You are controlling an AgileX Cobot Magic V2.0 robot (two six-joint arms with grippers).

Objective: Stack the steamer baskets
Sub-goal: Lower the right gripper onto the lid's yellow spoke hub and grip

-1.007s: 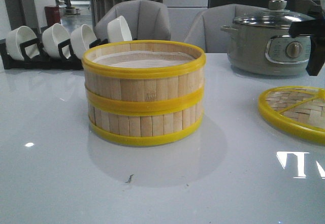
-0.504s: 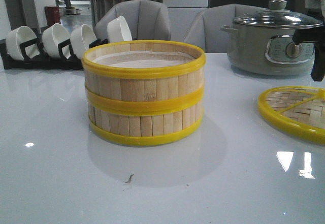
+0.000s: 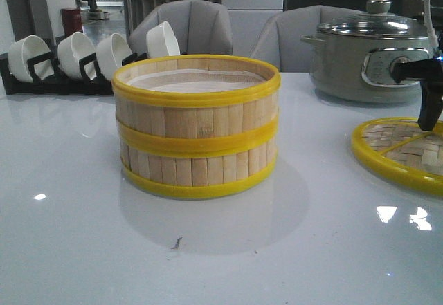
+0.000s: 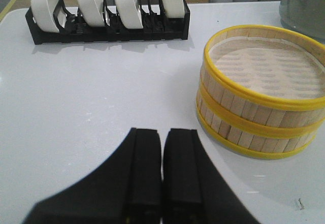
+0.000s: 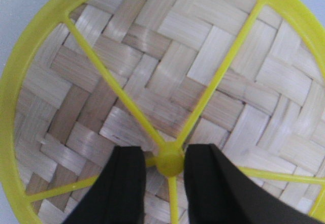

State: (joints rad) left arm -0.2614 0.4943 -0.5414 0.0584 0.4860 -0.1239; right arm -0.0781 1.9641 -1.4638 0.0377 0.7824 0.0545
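Note:
The two steamer baskets are stacked at the table's middle, the upper basket (image 3: 197, 104) on the lower basket (image 3: 197, 170), with white liner showing inside the upper one. The stack also shows in the left wrist view (image 4: 238, 102). My left gripper (image 4: 162, 132) is shut and empty, apart from the stack on its right side. My right gripper (image 3: 426, 124) is over the woven lid (image 3: 398, 149) at the right. In the right wrist view my right gripper (image 5: 165, 150) is open, its fingers on either side of the lid's (image 5: 167, 71) yellow knob (image 5: 170, 163).
A black rack of white bowls (image 3: 69, 59) stands at the back left and also shows in the left wrist view (image 4: 106, 10). A grey electric pot with a glass lid (image 3: 370, 59) stands at the back right. Grey chairs (image 3: 187, 25) are behind the table.
My right gripper has come down from in front of the pot to the lid. The stacked baskets and the left gripper have not moved.

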